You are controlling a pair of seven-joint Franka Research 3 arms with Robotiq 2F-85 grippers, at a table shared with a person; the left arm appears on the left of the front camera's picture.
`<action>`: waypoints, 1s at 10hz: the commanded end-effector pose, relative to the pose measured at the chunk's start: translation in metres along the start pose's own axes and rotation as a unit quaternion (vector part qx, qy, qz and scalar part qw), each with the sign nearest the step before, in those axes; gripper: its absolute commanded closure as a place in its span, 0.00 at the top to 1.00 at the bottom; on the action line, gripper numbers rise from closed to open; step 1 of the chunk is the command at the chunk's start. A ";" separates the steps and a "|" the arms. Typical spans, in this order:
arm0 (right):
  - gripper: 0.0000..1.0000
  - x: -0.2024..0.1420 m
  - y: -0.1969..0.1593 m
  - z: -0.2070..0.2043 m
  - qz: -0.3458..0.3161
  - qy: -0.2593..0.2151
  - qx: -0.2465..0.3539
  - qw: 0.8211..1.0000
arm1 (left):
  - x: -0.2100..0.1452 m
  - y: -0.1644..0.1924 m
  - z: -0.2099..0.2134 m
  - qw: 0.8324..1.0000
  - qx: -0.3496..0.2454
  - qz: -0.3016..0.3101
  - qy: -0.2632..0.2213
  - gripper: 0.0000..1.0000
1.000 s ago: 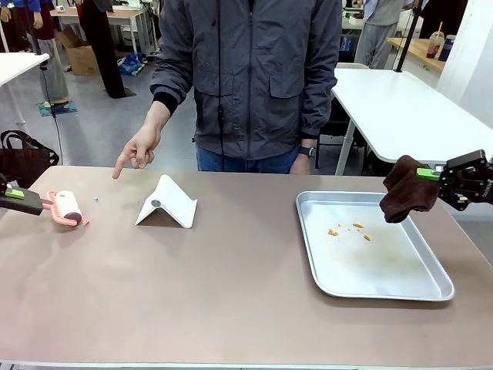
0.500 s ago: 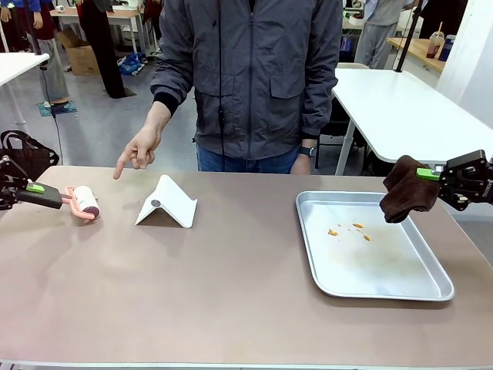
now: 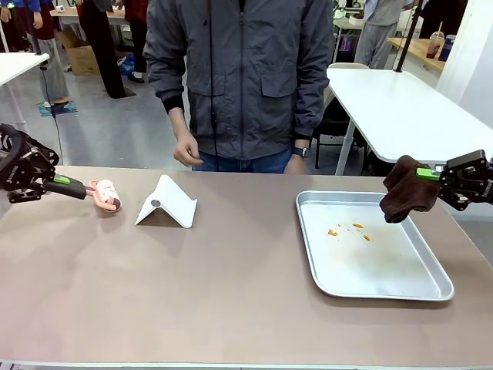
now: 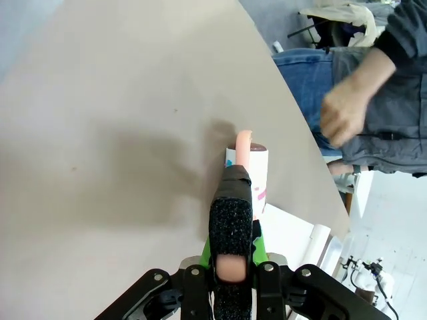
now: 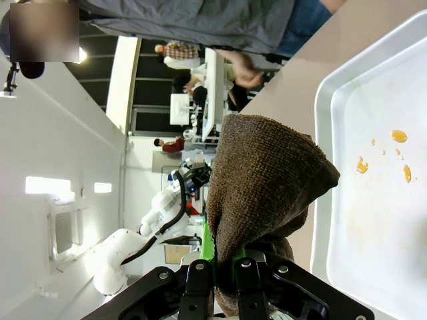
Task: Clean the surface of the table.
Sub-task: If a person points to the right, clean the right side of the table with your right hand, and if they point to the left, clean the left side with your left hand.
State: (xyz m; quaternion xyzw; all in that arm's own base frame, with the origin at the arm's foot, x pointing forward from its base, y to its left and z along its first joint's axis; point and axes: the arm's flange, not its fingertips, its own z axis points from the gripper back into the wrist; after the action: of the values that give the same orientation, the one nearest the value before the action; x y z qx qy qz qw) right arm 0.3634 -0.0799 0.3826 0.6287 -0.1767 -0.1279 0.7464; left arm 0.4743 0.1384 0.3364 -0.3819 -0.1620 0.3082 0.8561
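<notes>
The taupe-brown table (image 3: 231, 285) stretches across the front view. At its far left, my left gripper (image 3: 68, 186) is shut on the handle of a pink lint roller (image 3: 106, 194), whose head sits low over the tabletop. From the left wrist, the roller (image 4: 250, 167) points toward the table's (image 4: 100, 133) far edge, held in my left gripper (image 4: 233, 193). At the right, my right gripper (image 3: 430, 174) is shut on a dark brown cloth (image 3: 404, 190) that hangs above the tray's far right corner. The right wrist view shows the cloth (image 5: 267, 180) bunched in the right gripper (image 5: 223, 257).
A silver tray (image 3: 385, 270) with orange crumbs (image 3: 350, 229) lies right of centre. A white folded stand (image 3: 168, 202) sits just right of the roller. A person stands at the far edge, one hand (image 3: 186, 149) held near the body. Tiny specks (image 4: 175, 111) dot the table.
My left gripper has carried the roller rightward and toward the far edge, closer to the white stand. The person's pointing hand has pulled back to the body. The right arm has stayed still.
</notes>
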 end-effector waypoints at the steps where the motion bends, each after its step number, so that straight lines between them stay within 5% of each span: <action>1: 0.00 0.001 0.005 -0.003 -0.002 -0.006 0.000 1.000 | 0.010 0.005 -0.017 1.000 0.017 0.018 0.000 0.22; 5: 0.00 0.001 0.005 -0.003 -0.002 -0.006 0.000 1.000 | 0.013 -0.008 -0.014 1.000 -0.026 0.000 0.001 0.22; 10: 0.00 0.001 0.005 -0.003 -0.002 -0.006 0.000 1.000 | -0.014 -0.037 0.075 0.988 -0.140 -0.064 -0.016 0.22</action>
State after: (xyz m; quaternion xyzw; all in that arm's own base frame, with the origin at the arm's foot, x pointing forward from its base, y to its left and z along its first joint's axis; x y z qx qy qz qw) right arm 0.3634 -0.0798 0.3827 0.6286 -0.1767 -0.1278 0.7465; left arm 0.4662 0.1538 0.4042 -0.4487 -0.2149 0.2661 0.8256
